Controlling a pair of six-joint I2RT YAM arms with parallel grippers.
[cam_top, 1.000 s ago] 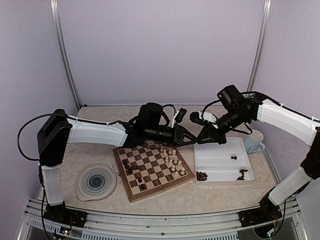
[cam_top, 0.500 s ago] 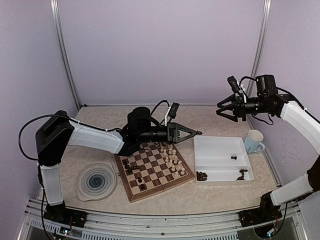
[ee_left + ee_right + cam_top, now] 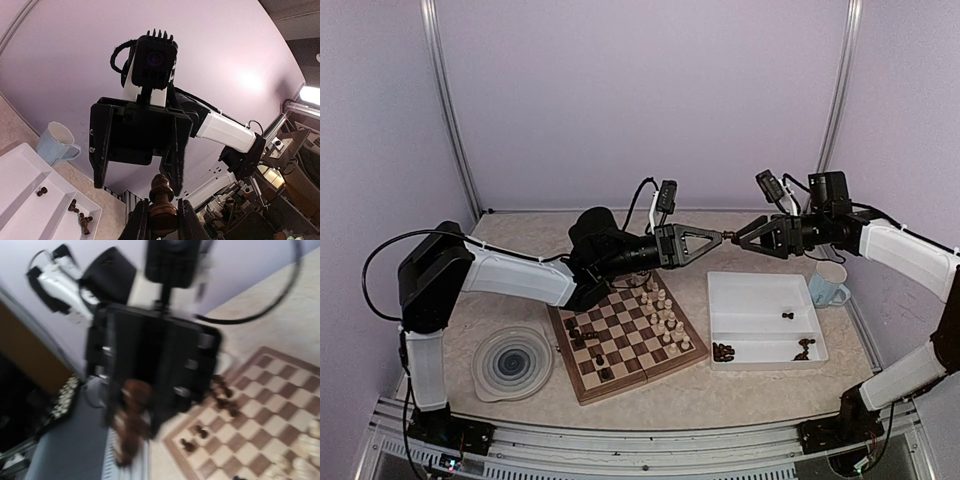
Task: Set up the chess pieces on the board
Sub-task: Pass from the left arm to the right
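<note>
My left gripper hangs in the air between the board and the tray, shut on a dark brown chess piece whose top sticks out past the fingertips. My right gripper faces it tip to tip, open; in the left wrist view its jaws stand wide, one finger beside the piece's top. The right wrist view is blurred and shows the same piece in the left gripper. Cream chess pieces and dark ones stand on the board.
A white two-compartment tray right of the board holds several dark pieces. A pale blue mug stands behind the tray's right end. A round blue-swirl plate lies left of the board.
The right gripper opened and drew back to the right, and has since swung back toward the left gripper's tip. The left gripper rose with the dark piece still in it.
</note>
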